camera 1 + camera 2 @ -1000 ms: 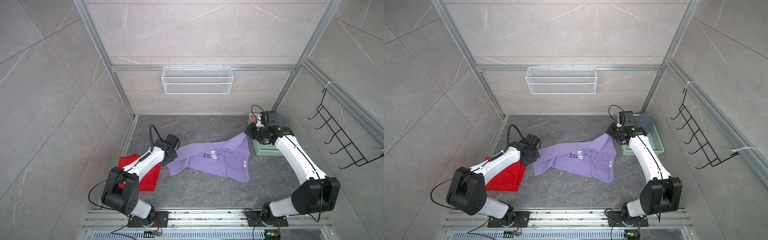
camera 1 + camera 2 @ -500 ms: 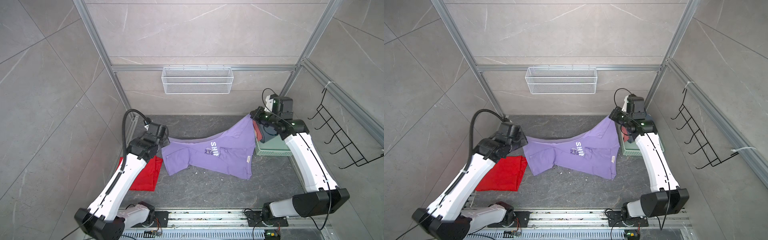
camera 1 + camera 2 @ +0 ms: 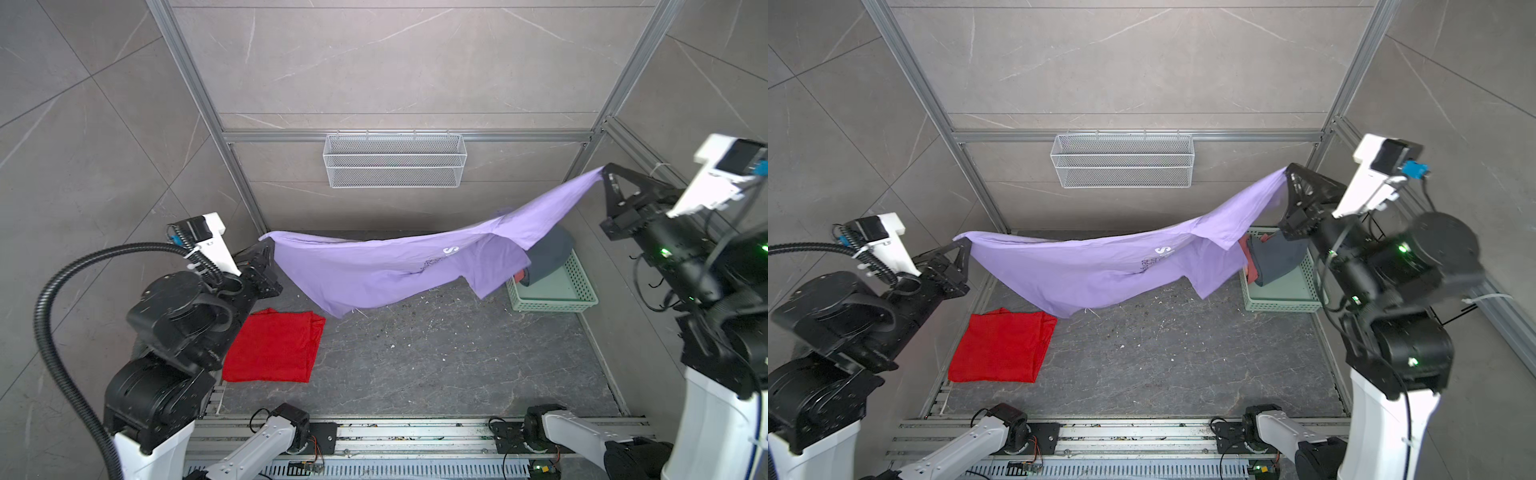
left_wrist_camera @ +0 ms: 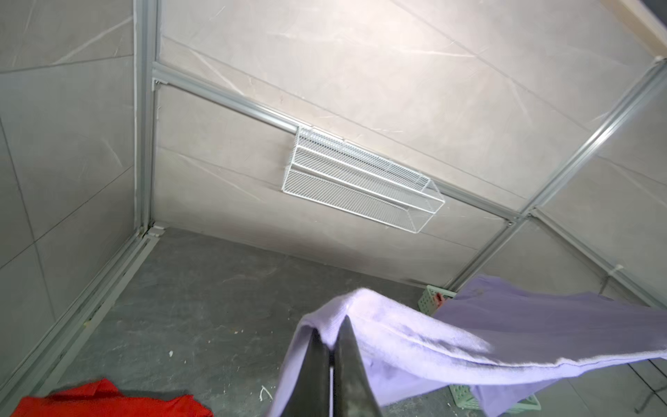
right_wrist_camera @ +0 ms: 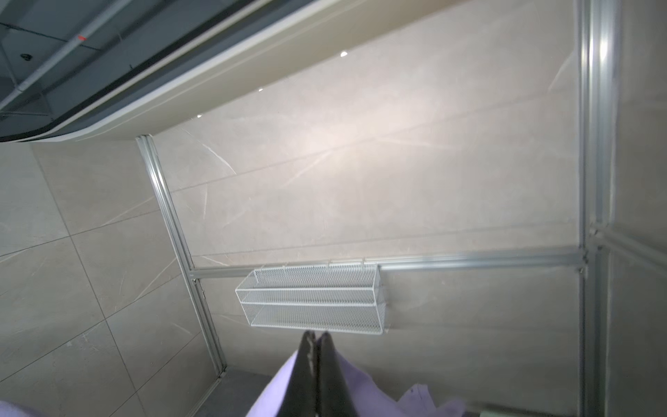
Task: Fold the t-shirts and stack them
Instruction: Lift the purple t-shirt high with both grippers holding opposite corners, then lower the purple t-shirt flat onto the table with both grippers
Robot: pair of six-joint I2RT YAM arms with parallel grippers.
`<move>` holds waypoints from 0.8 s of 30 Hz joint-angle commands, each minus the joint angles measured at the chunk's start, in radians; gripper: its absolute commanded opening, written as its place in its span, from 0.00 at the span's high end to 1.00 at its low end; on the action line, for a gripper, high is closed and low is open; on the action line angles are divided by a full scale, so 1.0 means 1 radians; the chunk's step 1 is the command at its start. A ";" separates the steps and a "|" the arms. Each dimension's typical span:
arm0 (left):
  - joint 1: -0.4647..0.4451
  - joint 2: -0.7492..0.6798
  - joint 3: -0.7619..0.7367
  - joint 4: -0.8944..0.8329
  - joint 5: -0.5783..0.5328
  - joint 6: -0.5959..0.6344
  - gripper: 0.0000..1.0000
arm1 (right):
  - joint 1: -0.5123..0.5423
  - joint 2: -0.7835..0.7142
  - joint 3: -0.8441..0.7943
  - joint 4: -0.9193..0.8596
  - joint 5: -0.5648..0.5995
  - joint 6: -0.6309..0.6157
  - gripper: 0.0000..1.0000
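Tension spreads the lilac shirt as you hold it between left gripper and higher right gripper, both pinched shut on its edges, likely to flatten it for folding, while the red shirt lies folded below the left gripper.

Robot test cell, lab setting.
Grey marble-look tile panels in silver aluminium framing; white wire-mesh wall basket; arm bases bolted to slotted metal floor rail.
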 commanded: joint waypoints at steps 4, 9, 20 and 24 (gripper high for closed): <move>0.006 -0.001 0.111 0.035 0.137 0.065 1.00 | -0.005 0.022 0.137 -0.042 0.007 -0.115 1.00; 0.006 0.016 0.149 0.051 0.148 0.080 1.00 | -0.004 0.055 0.178 -0.036 0.037 -0.131 1.00; 0.027 0.255 -0.287 0.273 -0.185 0.010 1.00 | -0.005 0.336 -0.075 0.153 0.107 -0.037 1.00; 0.106 0.536 -0.304 0.354 -0.124 -0.052 1.00 | -0.005 0.563 -0.135 0.206 0.120 0.030 1.00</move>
